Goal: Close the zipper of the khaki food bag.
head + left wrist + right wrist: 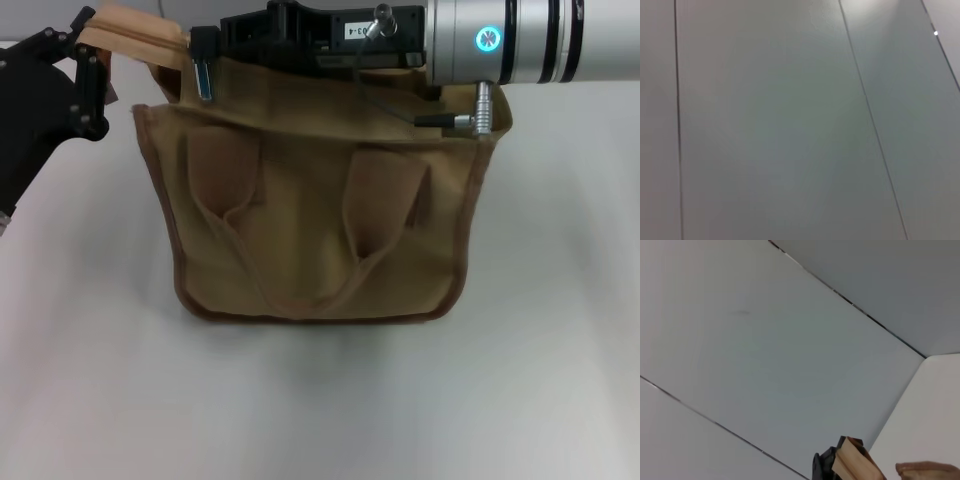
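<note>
Standing upright on the white table (560, 380), the khaki food bag (310, 230) faces the head camera with its front pockets and one looped handle (300, 240) hanging slack down the front panel. The zipper (140, 38) runs along the bag's top edge, mostly hidden behind the right arm; only its tan tape end shows, sticking out past the bag's left top corner.

The left gripper (88, 45), black, sits just beside that corner with its jaws clamped on the tape end. Judging from the task, this hold is there to keep the bag taut and anchored so the slider can be drawn along the track without the soft canvas bunching or the bag sliding across the table.

The right gripper (205, 75) hangs over the bag's top edge, near the left corner, its silver forearm reaching across above the bag. A blue-tipped finger (204, 80) dips just inside the rim. Its jaws are slightly apart, closed on something; whether that is the pull tab cannot be told, as the tab is not visible.

In the right wrist view the tape end (855, 467) and the left gripper (824, 467) appear at the frame's edge against a grey panelled wall (765, 340); the left wrist view shows only that wall (790, 125).
</note>
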